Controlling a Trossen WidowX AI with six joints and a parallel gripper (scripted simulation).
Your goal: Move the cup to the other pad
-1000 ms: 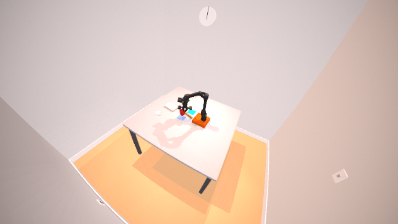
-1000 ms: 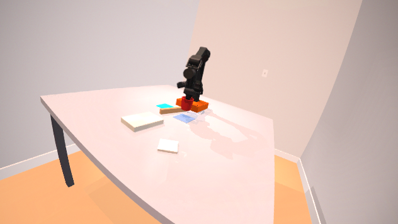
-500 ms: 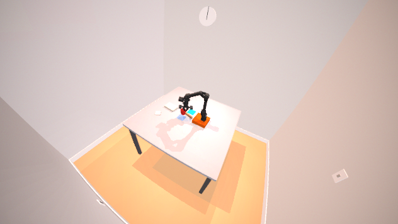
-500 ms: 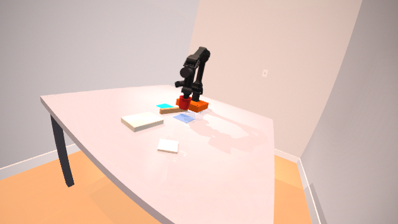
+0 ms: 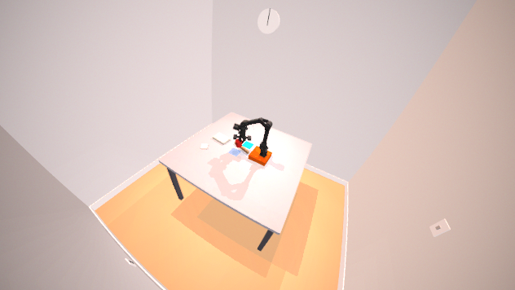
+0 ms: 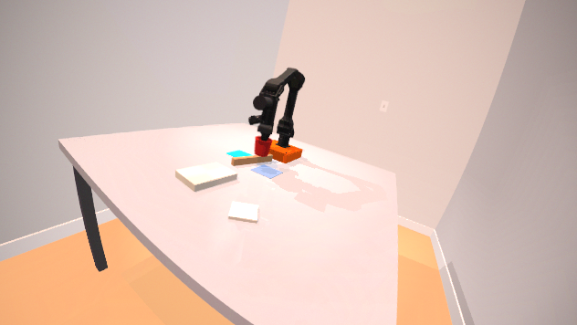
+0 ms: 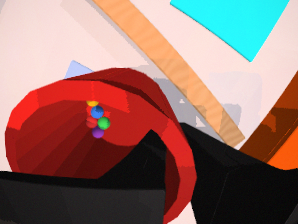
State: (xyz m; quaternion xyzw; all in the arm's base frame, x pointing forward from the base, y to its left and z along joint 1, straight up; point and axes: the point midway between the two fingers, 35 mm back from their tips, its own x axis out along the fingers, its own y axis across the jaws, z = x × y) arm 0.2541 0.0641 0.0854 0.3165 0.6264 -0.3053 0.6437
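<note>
My gripper (image 5: 237, 139) (image 6: 263, 138) (image 7: 169, 129) is shut on the rim of the red cup (image 5: 238, 143) (image 6: 262, 146) (image 7: 53, 143) and holds it upright a little above the table. Several coloured marbles (image 7: 99, 121) lie at the cup's bottom. The cup hangs short of the wooden bar (image 5: 244, 150) (image 6: 251, 160) (image 7: 133, 23), which lies between the two pads. The cyan pad (image 5: 247, 145) (image 6: 238, 153) (image 7: 236, 3) is on the far side of the bar. The pale blue pad (image 5: 235, 152) (image 6: 267, 171) (image 7: 76, 70) is on the near side, mostly hidden by the cup in the wrist view.
The arm's orange base (image 5: 260, 155) (image 6: 285, 152) (image 7: 282, 143) stands close beside the pads. A flat white slab (image 5: 222, 138) (image 6: 206, 175) and a small white block (image 5: 204, 146) (image 6: 244, 211) lie further out on the table (image 6: 319, 237).
</note>
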